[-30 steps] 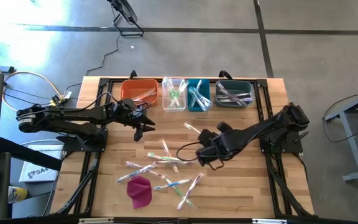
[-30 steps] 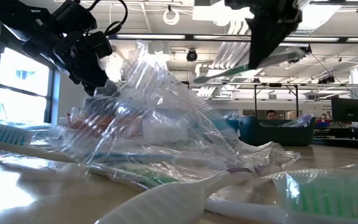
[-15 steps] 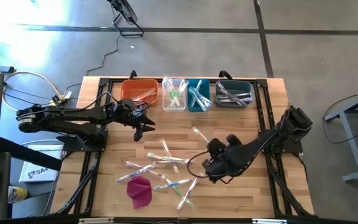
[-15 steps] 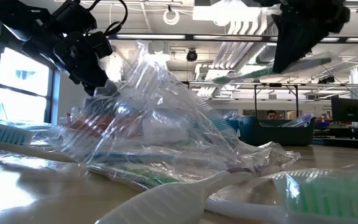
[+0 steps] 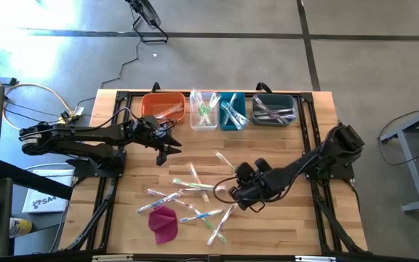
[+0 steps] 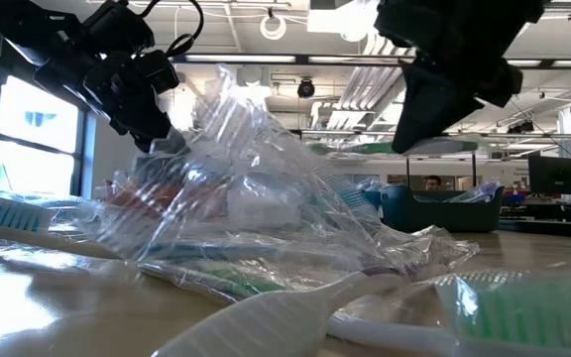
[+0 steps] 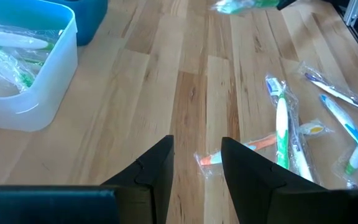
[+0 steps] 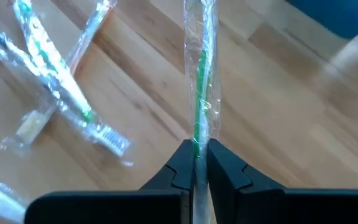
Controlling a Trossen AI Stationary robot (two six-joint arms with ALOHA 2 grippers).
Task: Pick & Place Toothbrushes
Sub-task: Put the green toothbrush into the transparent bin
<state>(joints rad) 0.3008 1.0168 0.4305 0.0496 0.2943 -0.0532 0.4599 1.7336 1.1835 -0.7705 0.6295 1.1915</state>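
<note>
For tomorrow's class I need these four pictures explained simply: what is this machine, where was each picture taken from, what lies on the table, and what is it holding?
It is a robot with two dark arms at a wooden table. One picture looks down from above, one looks level across the tabletop, and two come from cameras on the wrists. Wrapped toothbrushes lie loose on the wood, near a magenta cloth; four bins at the far edge hold more. The right gripper pinches a green-handled toothbrush. The left gripper is open and holds nothing.
</note>
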